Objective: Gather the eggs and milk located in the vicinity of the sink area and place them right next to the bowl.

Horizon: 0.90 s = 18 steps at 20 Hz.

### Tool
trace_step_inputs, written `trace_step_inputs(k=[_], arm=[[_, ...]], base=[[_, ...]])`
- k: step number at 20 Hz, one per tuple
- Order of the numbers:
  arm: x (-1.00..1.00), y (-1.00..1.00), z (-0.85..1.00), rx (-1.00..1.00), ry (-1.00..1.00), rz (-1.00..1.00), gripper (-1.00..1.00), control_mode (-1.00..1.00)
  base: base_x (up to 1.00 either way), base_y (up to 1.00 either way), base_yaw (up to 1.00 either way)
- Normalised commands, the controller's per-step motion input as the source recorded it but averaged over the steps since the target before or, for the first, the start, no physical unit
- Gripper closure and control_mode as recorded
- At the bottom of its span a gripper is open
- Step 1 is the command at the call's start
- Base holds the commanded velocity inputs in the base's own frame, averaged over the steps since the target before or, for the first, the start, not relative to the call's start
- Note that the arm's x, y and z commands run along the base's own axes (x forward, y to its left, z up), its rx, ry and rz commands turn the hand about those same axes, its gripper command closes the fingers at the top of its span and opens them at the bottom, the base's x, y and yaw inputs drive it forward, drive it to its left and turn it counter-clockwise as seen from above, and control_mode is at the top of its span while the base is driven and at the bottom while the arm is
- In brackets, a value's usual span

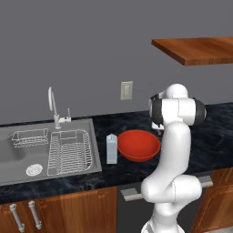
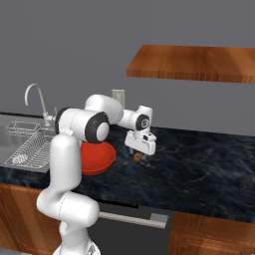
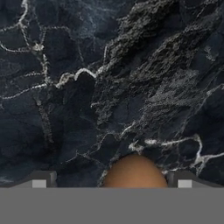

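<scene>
- Stretching across the frame, a black marble counter (image 1: 214,132) with white veins sits on wooden cabinets below a plain grey wall.
- A red bowl (image 1: 139,144) rests on the counter; the milk (image 1: 111,148) carton stands upright just beside it, between bowl and steel sink (image 1: 18,152).
- A wooden shelf (image 2: 194,62) hangs on the wall above and to the right of the bowl.
- The gripper (image 2: 141,150), jaws spread wide, hovers over one brown egg (image 3: 134,171) lying on the counter near the bowl, opposite the milk.

No lettering to read anywhere here. The milk (image 1: 111,149) carton's faces come up plain white and pale blue. No label, brand or number shows.
</scene>
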Motion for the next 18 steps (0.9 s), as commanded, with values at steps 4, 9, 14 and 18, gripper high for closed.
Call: trace_step_inputs(k=[4, 9, 14, 18], arm=[[-0.13, 0.09, -0.08, 0.00, 0.00, -0.04, -1.00, -1.00], [-0.21, -0.05, -0.21, 0.00, 0.00, 0.00, -1.00, -1.00], [-0.19, -0.03, -0.29, 0.00, 0.00, -0.02, 1.00, -1.00], [-0.06, 0.00, -0.23, 0.00, 0.00, -0.03, 1.00, -1.00]], base=[[0.00, 0.00, 0.00], [0.00, 0.00, 0.00], [0.00, 0.00, 0.00], [0.00, 0.00, 0.00]])
